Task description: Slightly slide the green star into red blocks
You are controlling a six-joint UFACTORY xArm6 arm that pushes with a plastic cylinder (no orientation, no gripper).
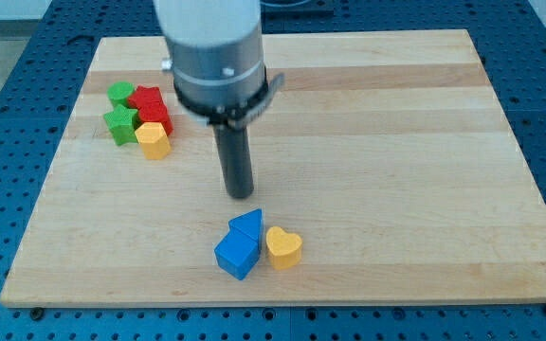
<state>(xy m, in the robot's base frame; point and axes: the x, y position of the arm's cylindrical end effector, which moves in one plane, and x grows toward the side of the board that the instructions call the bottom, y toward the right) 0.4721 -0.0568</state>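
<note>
green star (118,122) sits at the board's (396,142) upper left, touching the red blocks (150,106) and a yellow block (153,139). my tip (241,192) holds nothing, well right of it, just above the blue blocks (241,246).

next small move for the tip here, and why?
Probably travel toward the view's upper left, ending left of the green star. My tip sits mid-board, above the blue blocks, far from the cluster. The star already appears to touch the red blocks, so only a short rightward nudge should be needed.
</note>
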